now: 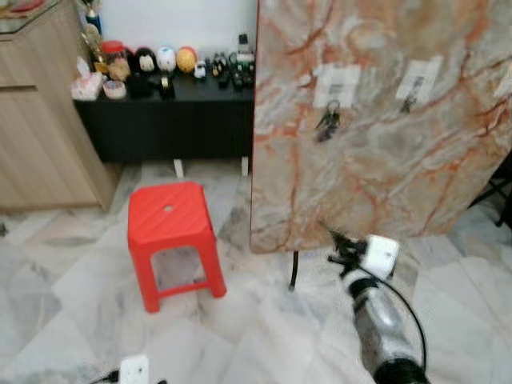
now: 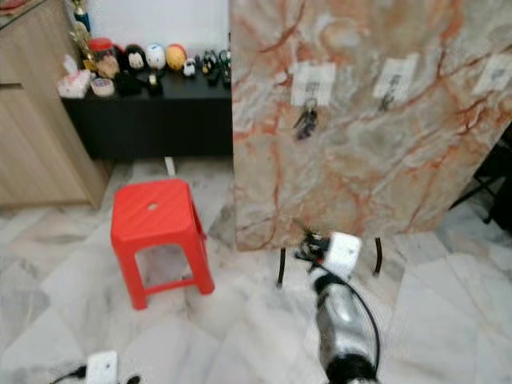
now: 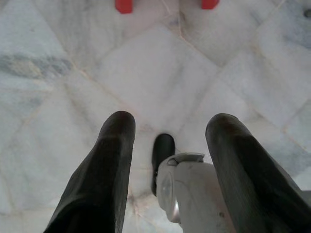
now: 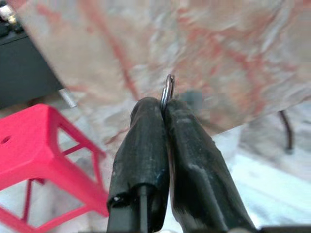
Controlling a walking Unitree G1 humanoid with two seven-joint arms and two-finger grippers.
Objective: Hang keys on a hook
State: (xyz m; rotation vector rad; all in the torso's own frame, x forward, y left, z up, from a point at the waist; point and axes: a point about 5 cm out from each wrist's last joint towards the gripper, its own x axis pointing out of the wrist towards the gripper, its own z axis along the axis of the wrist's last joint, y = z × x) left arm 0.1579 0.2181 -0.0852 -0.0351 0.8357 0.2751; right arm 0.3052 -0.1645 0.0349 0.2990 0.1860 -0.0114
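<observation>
A marble-patterned board (image 1: pixel 384 160) stands upright ahead, with white hook labels (image 1: pixel 336 84) in a row across its upper part. One bunch of dark keys (image 1: pixel 326 122) hangs under the left label, and a smaller dark item (image 1: pixel 408 102) hangs under the label beside it. My right gripper (image 1: pixel 340 250) is raised low in front of the board's bottom edge. In the right wrist view it is shut on a metal key ring (image 4: pixel 167 92), which sticks up between the fingertips. My left gripper (image 3: pixel 172 121) hangs open, pointing down at the floor.
A red plastic stool (image 1: pixel 170 232) stands left of the board. Behind it is a black sideboard (image 1: pixel 168 120) carrying several trinkets, and a wooden cabinet (image 1: pixel 40 136) at far left. The board rests on thin black legs (image 1: pixel 294 270) on a marble floor.
</observation>
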